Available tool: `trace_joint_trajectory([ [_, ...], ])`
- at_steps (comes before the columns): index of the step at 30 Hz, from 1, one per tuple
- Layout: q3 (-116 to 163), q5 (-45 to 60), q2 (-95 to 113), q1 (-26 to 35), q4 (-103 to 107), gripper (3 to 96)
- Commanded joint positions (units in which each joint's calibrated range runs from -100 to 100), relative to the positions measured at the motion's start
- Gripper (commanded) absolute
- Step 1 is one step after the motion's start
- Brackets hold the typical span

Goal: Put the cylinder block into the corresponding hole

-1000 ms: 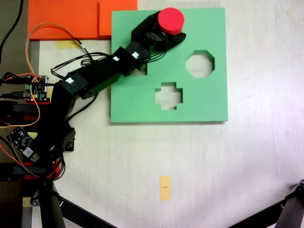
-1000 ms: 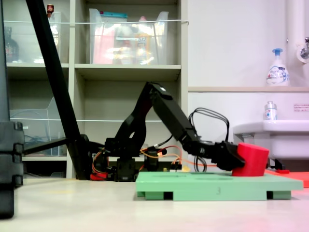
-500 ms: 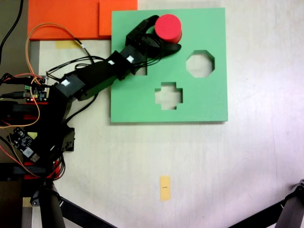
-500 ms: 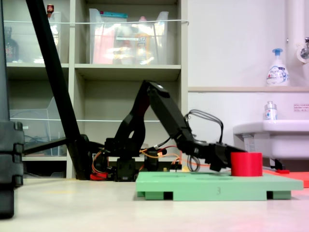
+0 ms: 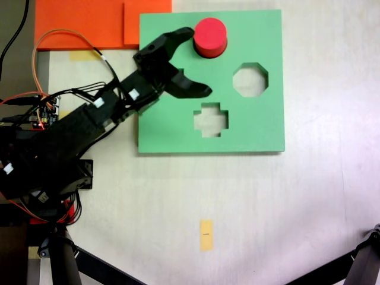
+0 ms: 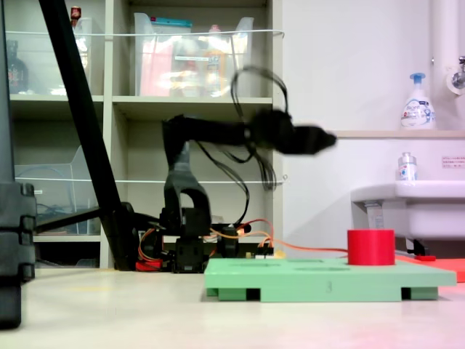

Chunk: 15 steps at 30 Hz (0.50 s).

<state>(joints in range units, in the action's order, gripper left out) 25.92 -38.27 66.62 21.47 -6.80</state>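
Observation:
The red cylinder block (image 5: 211,37) stands upright and alone near the far edge of the green foam board (image 5: 255,127). In the second exterior view the cylinder block (image 6: 370,247) rises from the board's (image 6: 320,278) top at its right end. The corresponding hole does not show in either view; I cannot tell whether it lies under the block. My gripper (image 5: 198,61) is open, jaws spread wide, to the first exterior view's left of the block and apart from it. In the second exterior view the gripper (image 6: 320,138) is blurred and high above the board.
The board has an octagonal cut-out (image 5: 250,79) and a cross-shaped cut-out (image 5: 210,119); my arm partly covers a third. Orange foam sheets (image 5: 83,24) lie at the back left, circuit boards and wires (image 5: 41,113) at the left. A yellow tag (image 5: 206,234) lies in front.
The gripper has let go of the cylinder block, opened wide, drawn back and risen high above the board. The block went from tilted in the jaws to upright, then stayed put.

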Motion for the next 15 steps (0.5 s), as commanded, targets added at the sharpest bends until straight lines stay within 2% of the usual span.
trace_joint_trajectory([
  [1,-7.2,11.3,18.2,-5.5,15.8,41.9],
  [4,-4.7,15.2,24.0,-9.8,17.0,41.5],
  [7,6.8,25.8,33.4,-13.7,16.6,41.6],
  [10,19.4,29.3,33.4,-16.9,16.7,41.7],
  [12,29.6,32.1,33.4,-18.3,16.3,47.9],
  [15,43.5,35.0,33.4,-19.5,15.5,49.4],
])
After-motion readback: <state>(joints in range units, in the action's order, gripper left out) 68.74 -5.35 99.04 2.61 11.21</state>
